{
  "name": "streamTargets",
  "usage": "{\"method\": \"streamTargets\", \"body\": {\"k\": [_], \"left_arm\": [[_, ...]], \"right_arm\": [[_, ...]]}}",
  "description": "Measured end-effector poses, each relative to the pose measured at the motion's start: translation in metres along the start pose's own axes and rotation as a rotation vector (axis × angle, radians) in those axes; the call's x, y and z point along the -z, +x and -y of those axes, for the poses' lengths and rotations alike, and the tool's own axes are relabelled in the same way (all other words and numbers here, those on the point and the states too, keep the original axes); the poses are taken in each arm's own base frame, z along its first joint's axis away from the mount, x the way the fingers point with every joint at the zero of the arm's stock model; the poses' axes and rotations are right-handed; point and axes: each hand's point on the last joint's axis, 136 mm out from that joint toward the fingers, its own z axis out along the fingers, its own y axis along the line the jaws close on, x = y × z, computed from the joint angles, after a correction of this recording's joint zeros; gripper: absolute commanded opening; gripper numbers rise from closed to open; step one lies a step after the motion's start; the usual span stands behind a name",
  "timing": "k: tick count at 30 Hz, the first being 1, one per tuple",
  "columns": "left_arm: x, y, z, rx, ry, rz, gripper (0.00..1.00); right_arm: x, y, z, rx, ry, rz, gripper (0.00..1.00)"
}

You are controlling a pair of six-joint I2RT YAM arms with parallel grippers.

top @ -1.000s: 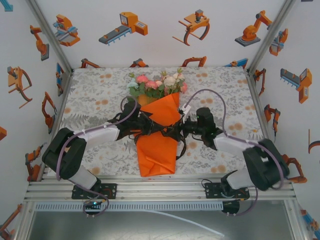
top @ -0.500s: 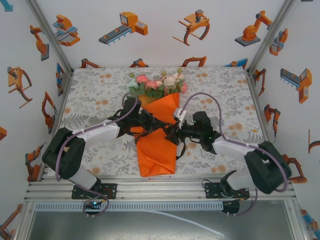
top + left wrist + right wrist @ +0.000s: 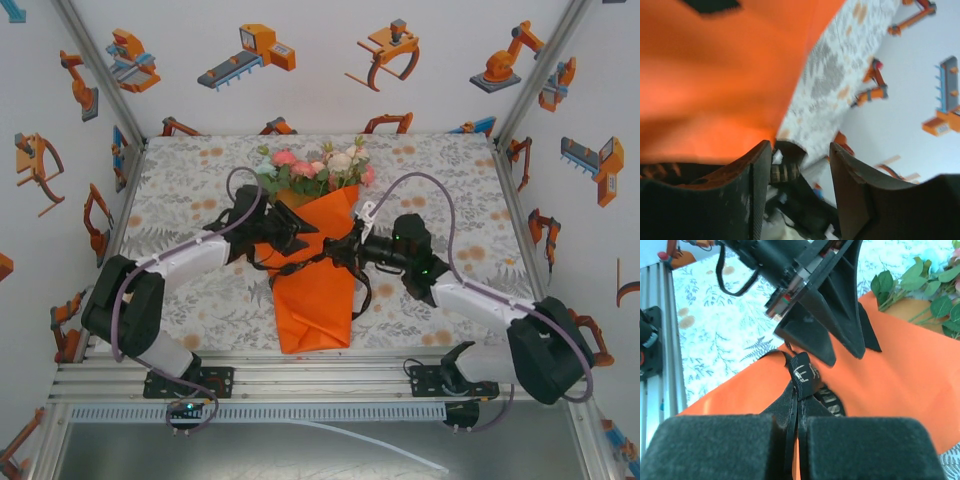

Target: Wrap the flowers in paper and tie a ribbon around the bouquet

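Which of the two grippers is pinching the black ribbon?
The right gripper: it is shut tight on the ribbon, just above the orange paper. The left gripper stands open over the paper, holding nothing.

We're looking into a robotics lab cell, folks, a purpose-built test booth. Aluminium profile struts [image 3: 103, 70] frame the corners. A slotted aluminium rail [image 3: 320, 376] runs along the near edge, and two robot arms are bolted to it, the left arm [image 3: 195, 257] and the right arm [image 3: 480, 300]. The white walls [image 3: 320, 95] carry orange robot stickers [image 3: 257, 48] all round. Purple cables [image 3: 447, 215] loop off the arms above the floral-clothed table [image 3: 185, 195].
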Motion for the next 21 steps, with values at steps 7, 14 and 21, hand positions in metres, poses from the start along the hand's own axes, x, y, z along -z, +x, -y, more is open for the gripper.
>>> {"method": "streamTargets", "body": {"k": [7,14,21], "left_arm": [[0.036,-0.051,-0.005,-0.316,-0.17,0.231,0.53],[0.038,-0.068,-0.06,-0.325,-0.35,0.245,0.54],[0.023,-0.063,-0.099,-0.301,-0.46,0.192,0.54]], "right_arm": [[0.005,-0.092,0.006,-0.014,0.063,0.059,0.0],[0.006,-0.15,0.02,-0.087,0.147,0.085,0.0],[0.012,-0.167,0.023,-0.129,0.182,0.091,0.0]]}}
